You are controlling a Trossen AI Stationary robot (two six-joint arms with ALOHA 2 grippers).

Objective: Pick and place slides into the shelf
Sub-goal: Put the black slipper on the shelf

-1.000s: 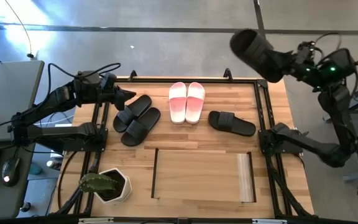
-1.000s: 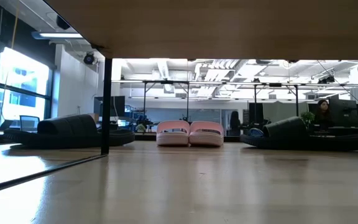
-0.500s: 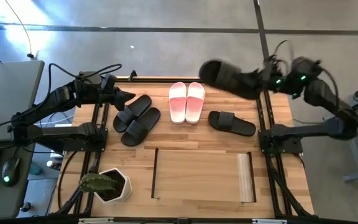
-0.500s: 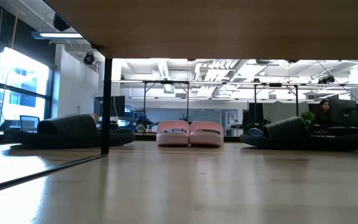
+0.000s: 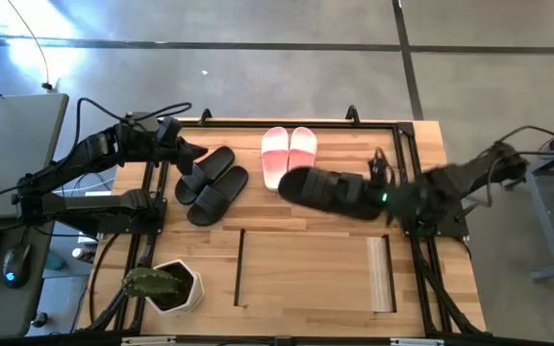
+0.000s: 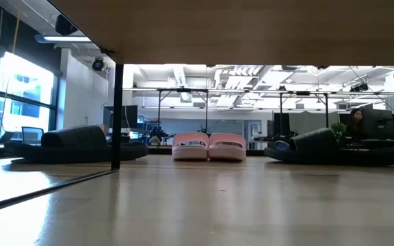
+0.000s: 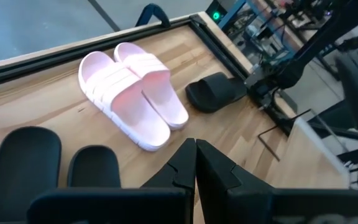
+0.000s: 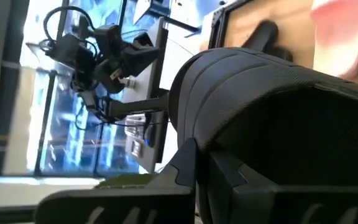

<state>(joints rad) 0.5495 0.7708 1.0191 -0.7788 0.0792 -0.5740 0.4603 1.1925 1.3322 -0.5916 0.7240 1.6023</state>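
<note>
The right gripper (image 5: pixel 378 195) held a black slide (image 5: pixel 327 191) clamped between its fingers, the shoe stretching out ahead of them above the table (image 5: pixel 306 255), beside the pink pair (image 5: pixel 287 154). The left gripper (image 5: pixel 195 151) waited with fingers pressed together, the black pair (image 5: pixel 211 184) just beyond their tips. The shelf (image 5: pixel 313 271) lay apart from both.

Four black slides: two (image 5: pixel 210 185) beside the left claw (image 5: pixel 200 151), one (image 5: pixel 330 189) in the right claw (image 5: pixel 381 199), one (image 7: pixel 216 92) beneath. Two pink-and-white slides (image 5: pixel 287 154). One shelf (image 5: pixel 311 271). One plant pot (image 5: pixel 174 286).
</note>
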